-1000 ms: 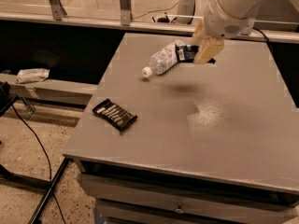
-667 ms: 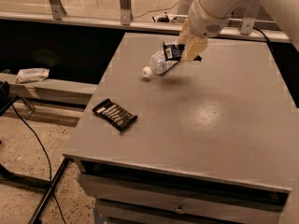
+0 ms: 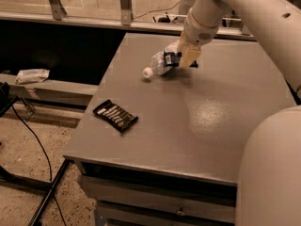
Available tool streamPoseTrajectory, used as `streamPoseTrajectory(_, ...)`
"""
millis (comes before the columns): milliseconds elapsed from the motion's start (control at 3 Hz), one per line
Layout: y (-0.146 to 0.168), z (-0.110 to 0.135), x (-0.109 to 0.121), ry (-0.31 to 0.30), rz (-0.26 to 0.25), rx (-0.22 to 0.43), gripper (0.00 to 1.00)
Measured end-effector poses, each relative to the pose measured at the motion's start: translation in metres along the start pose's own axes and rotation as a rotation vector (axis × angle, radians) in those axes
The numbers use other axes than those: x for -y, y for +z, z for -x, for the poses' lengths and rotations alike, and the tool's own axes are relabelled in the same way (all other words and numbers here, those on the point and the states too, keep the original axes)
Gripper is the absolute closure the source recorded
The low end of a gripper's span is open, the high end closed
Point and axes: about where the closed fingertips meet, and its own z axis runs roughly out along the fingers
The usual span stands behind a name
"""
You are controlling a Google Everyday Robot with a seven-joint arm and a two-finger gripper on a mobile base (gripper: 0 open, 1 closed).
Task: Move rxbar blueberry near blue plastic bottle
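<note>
Currently the claw sits at roughly 12 o'clock on the grey flat surface, near the far edge. It looks to be letting go of the flat dark navy rxbar blueberry wrapper with the white label patch.

- Bar location: in the opening claw, low over the surface, right at the 3 o'clock side of the small clear plastic bottle with pale blue-and-white label and white cap. Can't tell whether bar and bottle touch, or whether the bar is resting on the surface.
- Bottle: lying on its side, cap pointing to about 8 o'clock.
- Black wrapper with white stripes: at 8 o'clock on the surface, well apart, not involved.

Handling, my read:
- Bar is light and thin, with a slick foil wrapper. The core is semi-stiff but the crimped ends are floppy.
- Best hold is across the narrow width at mid-body, not at an end, or it will pivot or slip.
- It is not fragile, so a firm pinch is fine.
- Bottle is round and light, so any nudge will roll it. Release the bar flat and beside it, not against it.

Placement looks nearly there.
</note>
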Motion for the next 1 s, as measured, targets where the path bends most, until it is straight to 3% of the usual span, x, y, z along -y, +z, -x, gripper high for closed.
streamPoseTrajectory(333,0.018,-0.020,0.005,0.065,0.027,0.031,0.19)
streamPoseTrajectory(667,0.018,-0.027,0.009,0.100,0.029,0.088,0.00)
streamPoseTrajectory(1000,0.005,-0.038,0.014,0.132,0.011,0.140,0.00)
